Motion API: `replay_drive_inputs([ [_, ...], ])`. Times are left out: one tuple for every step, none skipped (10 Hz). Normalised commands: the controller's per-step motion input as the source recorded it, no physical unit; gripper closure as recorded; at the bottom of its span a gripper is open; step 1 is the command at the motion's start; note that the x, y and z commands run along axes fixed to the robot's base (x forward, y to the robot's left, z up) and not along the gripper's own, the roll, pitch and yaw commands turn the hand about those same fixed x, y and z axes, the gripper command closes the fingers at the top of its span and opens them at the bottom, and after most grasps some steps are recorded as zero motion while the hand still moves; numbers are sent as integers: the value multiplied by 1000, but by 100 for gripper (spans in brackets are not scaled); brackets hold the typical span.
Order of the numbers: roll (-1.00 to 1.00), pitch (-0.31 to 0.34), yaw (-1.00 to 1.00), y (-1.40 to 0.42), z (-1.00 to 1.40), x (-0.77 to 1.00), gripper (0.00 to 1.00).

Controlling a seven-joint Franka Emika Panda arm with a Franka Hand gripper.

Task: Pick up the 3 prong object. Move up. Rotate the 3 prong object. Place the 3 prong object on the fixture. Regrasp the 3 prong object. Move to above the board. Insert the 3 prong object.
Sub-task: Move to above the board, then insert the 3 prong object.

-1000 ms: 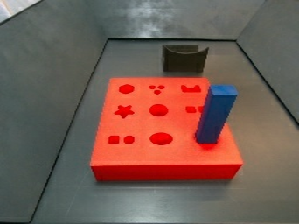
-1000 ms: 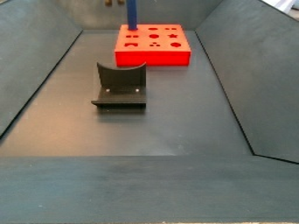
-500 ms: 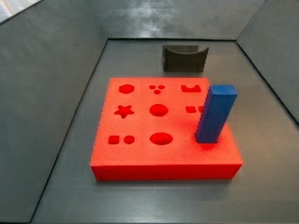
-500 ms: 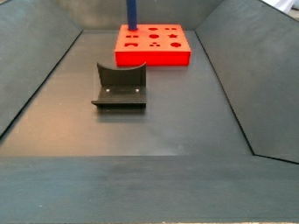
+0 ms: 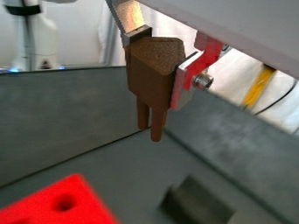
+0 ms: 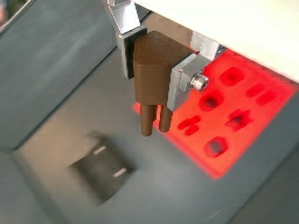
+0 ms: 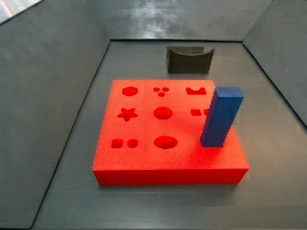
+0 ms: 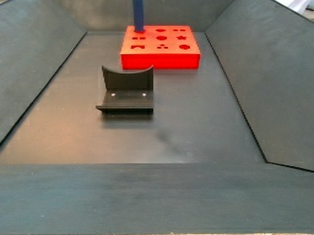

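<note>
Gripper [image 5: 162, 66] is well above the floor, out of sight in both side views; seen only in both wrist views. Its flat silver fingers [image 5: 187, 77] with dark pads are closed on the small brown wood-coloured 3 prong object [image 5: 152, 79], clamped across the thick upper body, prongs hanging free and pointing down. In a wrist view the large flat red-orange board [image 6: 239, 109] with shaped cut-outs lies below and to one side of the peg; the dark grey fixture [image 6: 103, 168] with its notched top sits on the grey floor, apart from the board. In a side view the fixture [image 7: 189, 59] stands beyond the board's [image 7: 144, 144] far edge; a tall blue block [image 7: 221, 117] stands upright on the board near one corner. Judgement: the peg looks rigid, light, with smooth faces, so it could twist between the pads if nudged. The slim prongs look like the weak part; best held on the broad body, as now.
</note>
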Motion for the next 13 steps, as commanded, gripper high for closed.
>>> replay_drive_inputs([
  [-1000, -121, -108, -769, 55, -568, 100],
  [-1000, -124, -107, -455, 27, -384, 100],
  [-1000, -115, -100, -192, 14, -214, 100],
  [-809, -94, -76, -101, 9, -147, 100],
  [-644, -84, -61, -64, 7, -121, 100],
  [-379, -61, -32, -31, 5, -83, 100],
  [-226, -39, -22, -9, 1, -52, 100],
  [0, 0, 0, 0, -26, 0, 100],
  [0, 0, 0, 43, -106, 0, 100],
  [0, 0, -34, 114, -209, 0, 100],
  [-31, 0, -57, 186, -277, 0, 100],
  [-80, 0, -63, 257, -363, 46, 100],
  [-89, -27, -137, 220, -460, 31, 100],
])
